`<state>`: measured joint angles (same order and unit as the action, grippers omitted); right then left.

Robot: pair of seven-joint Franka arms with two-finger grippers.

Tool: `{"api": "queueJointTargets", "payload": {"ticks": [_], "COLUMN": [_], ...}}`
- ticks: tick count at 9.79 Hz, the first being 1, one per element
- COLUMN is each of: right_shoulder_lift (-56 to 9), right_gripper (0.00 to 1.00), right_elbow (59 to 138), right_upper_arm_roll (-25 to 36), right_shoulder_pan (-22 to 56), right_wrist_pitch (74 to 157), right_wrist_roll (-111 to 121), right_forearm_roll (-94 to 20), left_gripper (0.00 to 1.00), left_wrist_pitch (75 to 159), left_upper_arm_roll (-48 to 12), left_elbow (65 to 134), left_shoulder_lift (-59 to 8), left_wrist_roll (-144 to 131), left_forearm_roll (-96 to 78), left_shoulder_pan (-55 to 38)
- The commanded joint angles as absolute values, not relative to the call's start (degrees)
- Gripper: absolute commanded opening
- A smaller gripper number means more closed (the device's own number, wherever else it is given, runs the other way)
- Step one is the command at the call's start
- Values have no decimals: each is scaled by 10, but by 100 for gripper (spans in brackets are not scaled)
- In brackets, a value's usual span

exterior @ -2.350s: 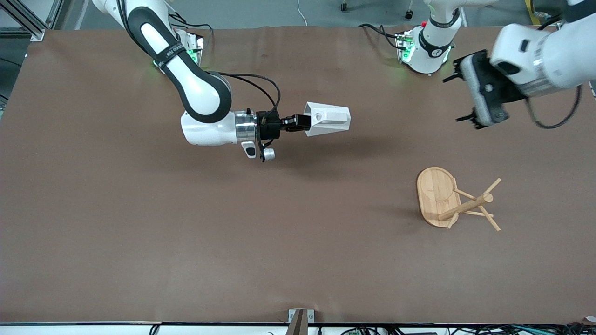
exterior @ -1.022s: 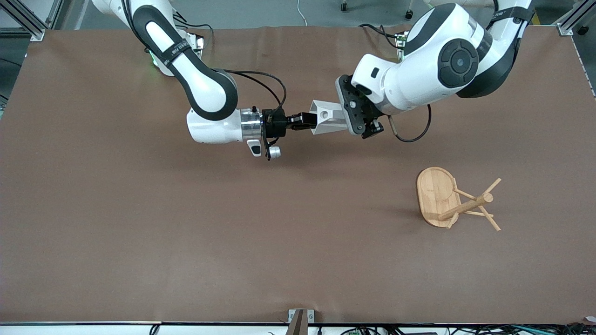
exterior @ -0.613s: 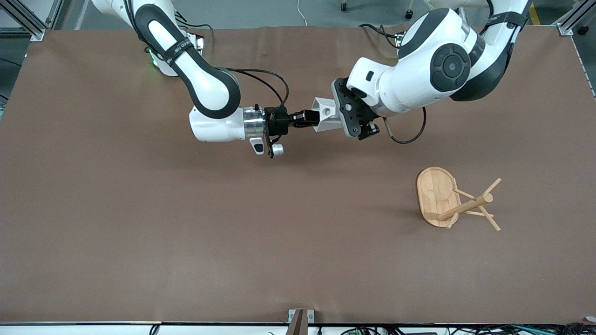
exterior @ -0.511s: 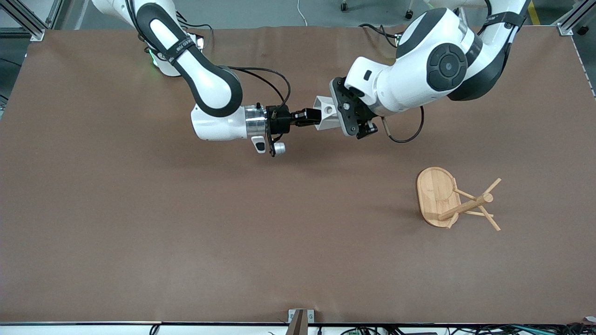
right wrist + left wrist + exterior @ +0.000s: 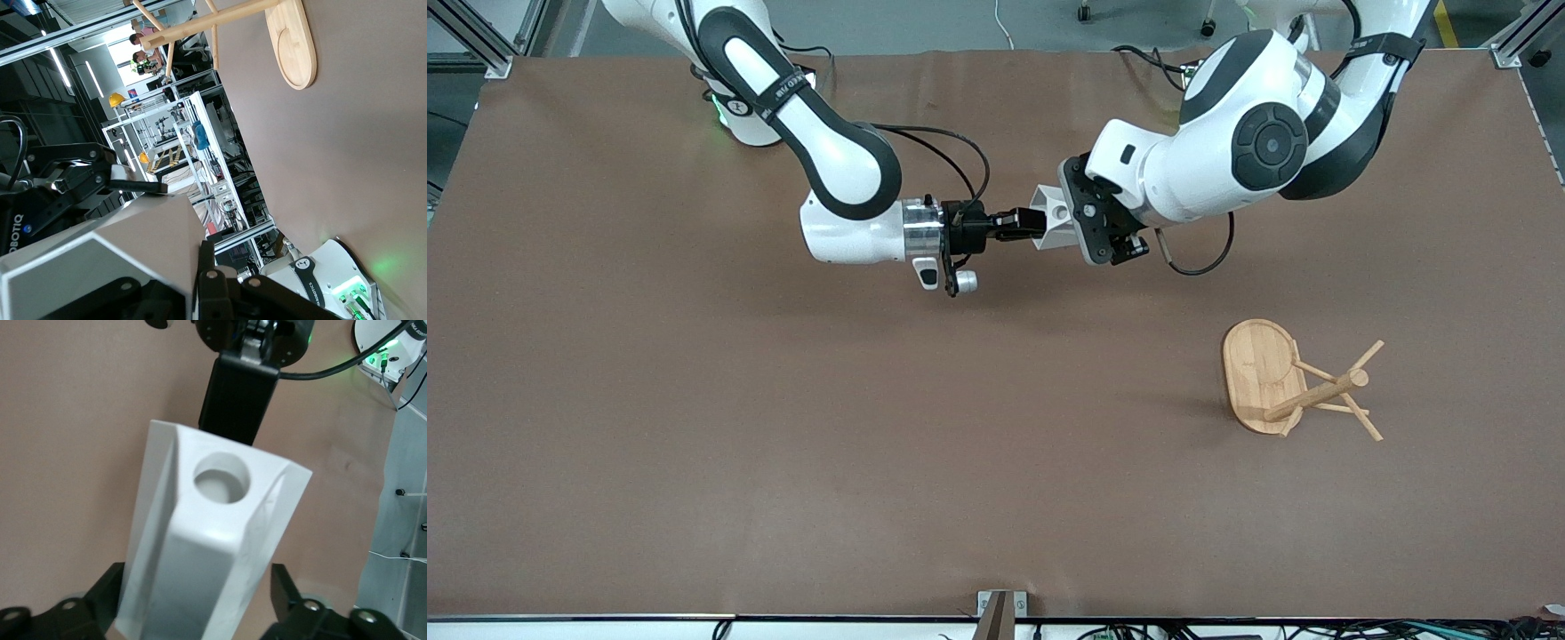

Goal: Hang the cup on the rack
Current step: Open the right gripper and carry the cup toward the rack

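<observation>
Front view: right gripper (image 5: 1021, 224) jaws pinch the cup (image 5: 1052, 220); left gripper (image 5: 1087, 224) jaws spread around it.

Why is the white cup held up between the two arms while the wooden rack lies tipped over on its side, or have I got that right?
Nearly. The cup is held up between both arms, but the rack stands upright on its oval base, post pointing up, as the front view shows.
</observation>
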<state>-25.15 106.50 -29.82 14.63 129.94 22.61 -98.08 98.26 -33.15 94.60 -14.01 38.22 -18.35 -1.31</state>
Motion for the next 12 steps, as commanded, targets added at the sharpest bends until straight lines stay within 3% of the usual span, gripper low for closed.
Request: {"api": "queueJointTargets", "payload": {"ticks": [1,3,6,7,8,11,12], "right_shoulder_lift": [-245,-245,-244,-244,-243,-243,-242], "right_gripper": [1,1,1,40,99,100,100], "right_elbow": [1056,1056,1056,1056,1053,1046,1046], "right_upper_arm_roll": [-308,-308,-308,-308,-307,-300,-294], "right_shoulder_pan": [141,141,141,138,135,92,71], "right_wrist_pitch": [1297,1298,1298,1296,1299,1306,1327], "right_wrist_roll": [230,230,230,228,233,233,233], "right_forearm_roll": [-999,-999,-999,-998,-998,-991,-988], "left_gripper": [19,4,3,2,2,2,2], "left_wrist_pitch": [955,954,955,955,955,961,972], "left_upper_arm_roll": [-340,-339,-337,-336,-334,-329,-302], "left_elbow": [976,975,975,976,976,976,979], "left_shoulder_lift": [-139,-138,-130,-128,-125,-113,-113], "left_wrist_roll": [391,399,399,399,398,381,363], "left_forearm_roll": [-178,-178,-178,-178,-178,-177,-173], "left_shoulder_pan": [9,11,25,28,29,68,65]}}
